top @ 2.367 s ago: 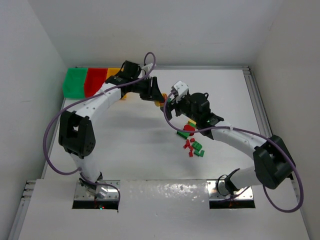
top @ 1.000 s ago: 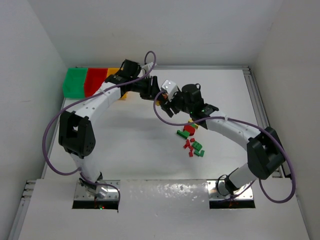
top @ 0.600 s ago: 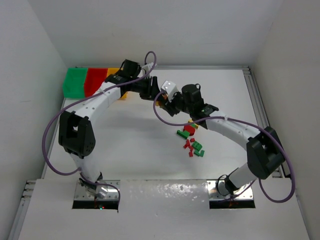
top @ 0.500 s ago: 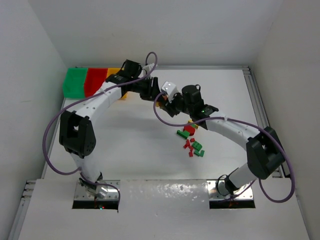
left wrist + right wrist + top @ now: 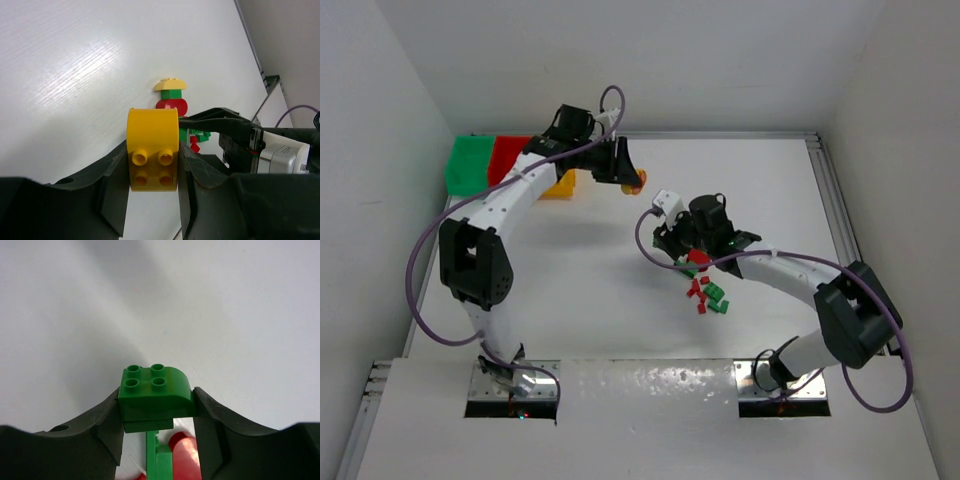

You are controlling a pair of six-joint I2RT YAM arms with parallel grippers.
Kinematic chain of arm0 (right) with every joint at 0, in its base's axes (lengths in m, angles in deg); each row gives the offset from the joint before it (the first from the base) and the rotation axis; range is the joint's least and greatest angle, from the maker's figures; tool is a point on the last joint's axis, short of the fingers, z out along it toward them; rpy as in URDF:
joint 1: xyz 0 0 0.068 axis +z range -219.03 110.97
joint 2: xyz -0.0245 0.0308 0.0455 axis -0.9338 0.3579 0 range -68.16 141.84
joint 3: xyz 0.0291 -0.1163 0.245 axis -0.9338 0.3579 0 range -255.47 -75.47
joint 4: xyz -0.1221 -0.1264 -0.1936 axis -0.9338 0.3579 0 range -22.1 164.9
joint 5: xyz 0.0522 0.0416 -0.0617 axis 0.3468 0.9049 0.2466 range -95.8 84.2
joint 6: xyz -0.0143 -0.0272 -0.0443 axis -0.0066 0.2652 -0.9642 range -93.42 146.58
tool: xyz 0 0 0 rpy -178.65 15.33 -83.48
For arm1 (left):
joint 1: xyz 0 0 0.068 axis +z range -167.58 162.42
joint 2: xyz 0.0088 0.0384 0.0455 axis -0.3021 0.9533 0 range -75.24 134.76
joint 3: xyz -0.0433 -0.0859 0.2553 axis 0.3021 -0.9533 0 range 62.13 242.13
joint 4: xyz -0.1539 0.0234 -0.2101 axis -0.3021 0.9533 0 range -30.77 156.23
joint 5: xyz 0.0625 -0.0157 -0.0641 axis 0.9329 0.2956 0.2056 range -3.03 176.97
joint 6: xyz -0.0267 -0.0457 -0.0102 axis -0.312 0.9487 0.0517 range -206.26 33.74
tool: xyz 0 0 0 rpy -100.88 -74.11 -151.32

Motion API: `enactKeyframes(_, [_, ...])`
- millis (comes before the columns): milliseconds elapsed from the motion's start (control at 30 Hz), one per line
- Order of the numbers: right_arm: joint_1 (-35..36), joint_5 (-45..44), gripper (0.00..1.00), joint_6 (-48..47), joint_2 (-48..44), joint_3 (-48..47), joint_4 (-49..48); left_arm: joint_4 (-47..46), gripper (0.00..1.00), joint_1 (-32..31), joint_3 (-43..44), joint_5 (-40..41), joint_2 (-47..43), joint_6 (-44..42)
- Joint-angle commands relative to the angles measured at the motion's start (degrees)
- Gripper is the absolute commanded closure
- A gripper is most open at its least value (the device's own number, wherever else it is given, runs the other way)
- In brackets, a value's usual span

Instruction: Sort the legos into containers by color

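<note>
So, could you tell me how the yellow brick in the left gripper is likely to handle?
The yellow brick looks like rigid moulded plastic, so it probably won't flex between the fingers. Its glossy sides may be slippery. One end is rounded, so it could rock if set on that curve.

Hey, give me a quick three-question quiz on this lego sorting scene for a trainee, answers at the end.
1. True or false: the left end effector is shut on a yellow brick.
2. What colour is the lego gripped by the right end effector? A red, B green, C yellow.
3. Fill in: seen from the top, the middle container in the row is ____.
Key: 1 true; 2 B; 3 red.
</note>
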Motion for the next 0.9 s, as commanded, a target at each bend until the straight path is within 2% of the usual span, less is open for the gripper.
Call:
enactKeyframes(0, [0.26, -0.55, 1.0, 1.65, -0.71, -0.51, -1.35, -1.93, 1.0, 0.23, 0.99, 0.62, -1.06, -0.74])
enactKeyframes(167, [0.26, -1.7, 1.0, 3.05, -1.84, -2.27, -1.87, -1.41, 1.0, 1.72, 1.86, 4.13, -0.19, -3.19])
enactKeyframes(300, [0.17, -1.87, 1.0, 5.33, -3.51, -2.1, -3.9, -0.26, 1.0, 5.5, 6.52, 19.03, 2.53, -9.26])
enactKeyframes(333, [0.26, -1.87, 1.0, 5.52, -3.78, -1.92, -4.07, -0.87, 1.0, 6.73, 7.48, 27.43, 2.89, -10.05])
enactKeyframes(400, [0.17, -1.87, 1.0, 6.22, -4.66, -1.57, -4.78, -4.11, 1.0, 10.59, 6.97, 36.69, 3.42, -12.6])
enactKeyframes(500, [0.17, -1.87, 1.0, 7.18, -5.28, -1.13, -5.74, -8.86, 1.0, 13.76, 5.74, 42.96, 4.47, -15.76])
enactKeyframes(633, [0.17, -2.31, 1.0, 7.8, -4.49, -1.65, -6.01, -13.0, 1.0, 14.12, 6.96, 45.35, 9.47, -21.13])
enactKeyframes(733, [0.17, -2.4, 1.0, 8.77, -3.7, -2.71, -6.01, -12.65, 1.0, 14.3, 11.17, 46.85, 15.1, -20.0])
enactKeyframes(833, [0.26, -2.23, 1.0, 9.3, -3.52, -2.71, -6.54, -15.55, 1.0, 14.3, 11.45, 47.99, 19.22, -19.12])
enactKeyframes(867, [0.17, -2.23, 1.0, 9.3, -3.52, -2.71, -6.54, -15.73, 0.96, 14.3, 12.23, 48.43, 20.29, -18.94])
